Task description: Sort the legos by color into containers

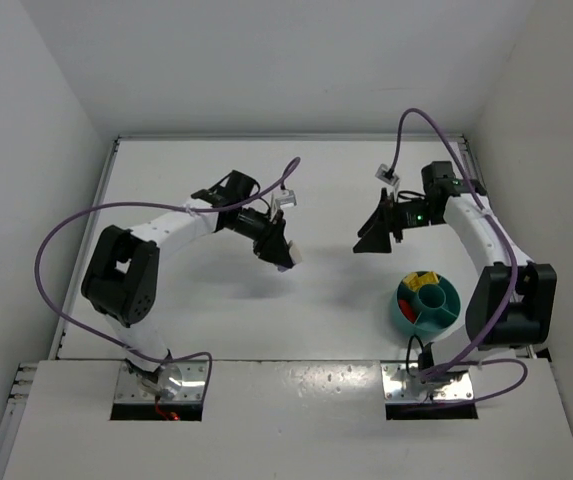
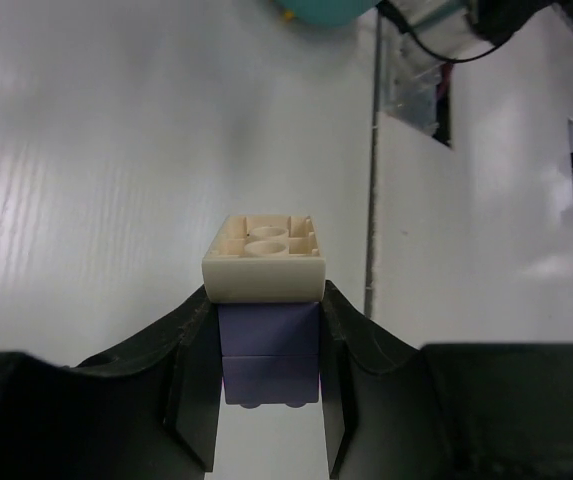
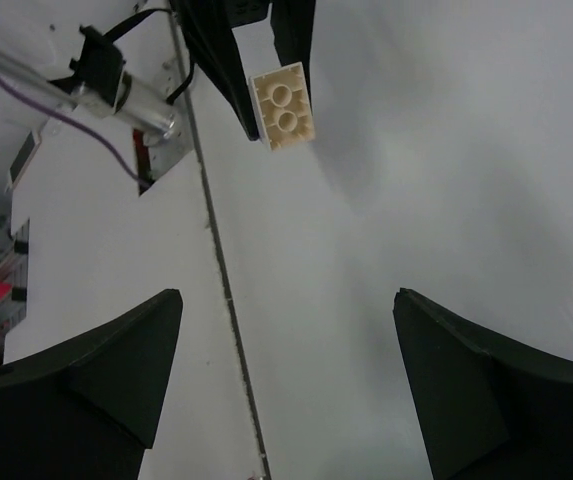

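Left tool (image 2: 266,300) grips a lavender lego (image 2: 269,350) capped by a cream lego (image 2: 264,270), aloft over the mid-bench (image 1: 216,320). We see the stack pointing at the released right tool (image 3: 288,300) nearby. Bowl (image 1: 402,312) sits near the bench's near-right corner.

- White desk (image 1: 306,310) here, matte top, white walls rising on the left, the far and the right sides.
- One teal divided bowl (image 1: 406,322) sitting flat on it, right side, close to the front strip.
- Front strip: two metal mounting plates in cut-outs, left (image 1: 191,378) and right (image 1: 401,380).
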Tool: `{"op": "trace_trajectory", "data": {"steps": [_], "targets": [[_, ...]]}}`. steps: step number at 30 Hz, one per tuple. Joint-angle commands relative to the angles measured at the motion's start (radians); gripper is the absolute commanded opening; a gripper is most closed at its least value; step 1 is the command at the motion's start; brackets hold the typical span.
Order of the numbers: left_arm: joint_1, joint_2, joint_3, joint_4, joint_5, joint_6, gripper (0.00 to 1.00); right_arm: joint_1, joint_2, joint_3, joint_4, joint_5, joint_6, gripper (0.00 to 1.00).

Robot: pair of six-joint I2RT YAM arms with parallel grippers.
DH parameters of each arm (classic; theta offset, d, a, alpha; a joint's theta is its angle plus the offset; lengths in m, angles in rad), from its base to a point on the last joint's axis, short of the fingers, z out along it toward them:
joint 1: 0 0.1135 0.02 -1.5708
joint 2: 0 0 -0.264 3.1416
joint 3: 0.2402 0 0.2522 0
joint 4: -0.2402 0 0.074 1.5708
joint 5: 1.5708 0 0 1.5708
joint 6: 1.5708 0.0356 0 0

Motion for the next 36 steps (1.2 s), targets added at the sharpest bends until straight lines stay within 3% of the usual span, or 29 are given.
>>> {"op": "trace_trajectory", "data": {"steps": [1,4,19,36], "targets": [[-0.026,-0.070,0.061,-0.005,0.139,-0.010,0.02,0.057,-0.035,0.044,-0.073,-0.087,-0.143,0.89],[-0.064,-0.093,0.074,-0.005,0.151,-0.033,0.00,0.103,-0.035,0.044,-0.073,-0.087,-0.143,0.97],[-0.143,-0.113,0.083,0.067,0.151,-0.138,0.00,0.258,0.040,0.108,0.005,-0.025,-0.088,0.97],[-0.179,-0.122,0.074,0.106,0.161,-0.178,0.00,0.318,0.088,0.119,0.180,0.008,0.138,0.79]]}}
